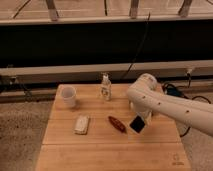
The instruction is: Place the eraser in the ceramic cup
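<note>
Gripper (pixel 140 119) clamped on tilted eraser (pixel 137 125) at its tip, over table (pixel 110 150); ceramic cup (pixel 68 96) well apart, near far corner

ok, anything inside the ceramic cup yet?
Nothing shows above the rim of the ceramic cup; its bottom is hidden by the near wall. The eraser is not in it: the hand holds it above the right side of the table.

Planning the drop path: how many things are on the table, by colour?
White or pale: 3 (ceramic cup, bottle, pad)
Reddish-brown: 1 (elongated object)
Black: 1 (eraser, held in the gripper above the table)
Total: 5 seen; the arm may hide more.
</note>
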Robot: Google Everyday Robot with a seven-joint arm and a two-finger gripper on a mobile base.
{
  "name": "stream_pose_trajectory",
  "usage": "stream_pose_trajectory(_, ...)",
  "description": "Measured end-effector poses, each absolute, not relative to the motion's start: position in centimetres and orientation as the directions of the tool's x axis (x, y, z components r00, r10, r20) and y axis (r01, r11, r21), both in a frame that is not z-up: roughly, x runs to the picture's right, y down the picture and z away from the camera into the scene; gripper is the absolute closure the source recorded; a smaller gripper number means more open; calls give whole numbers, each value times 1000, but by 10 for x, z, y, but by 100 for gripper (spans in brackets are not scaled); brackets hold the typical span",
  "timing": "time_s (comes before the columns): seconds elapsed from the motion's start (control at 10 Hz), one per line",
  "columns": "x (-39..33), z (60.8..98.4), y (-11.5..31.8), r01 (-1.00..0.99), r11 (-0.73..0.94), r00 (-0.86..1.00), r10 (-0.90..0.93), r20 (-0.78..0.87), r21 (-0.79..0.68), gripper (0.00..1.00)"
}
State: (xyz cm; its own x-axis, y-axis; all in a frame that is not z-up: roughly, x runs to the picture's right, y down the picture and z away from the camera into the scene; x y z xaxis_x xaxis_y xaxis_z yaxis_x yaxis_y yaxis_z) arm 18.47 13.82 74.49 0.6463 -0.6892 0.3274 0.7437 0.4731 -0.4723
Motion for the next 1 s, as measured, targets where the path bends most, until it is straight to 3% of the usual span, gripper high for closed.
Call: stream_pose_trajectory(1.0,105,735,80,807,409,553,-776,304,-426,99)
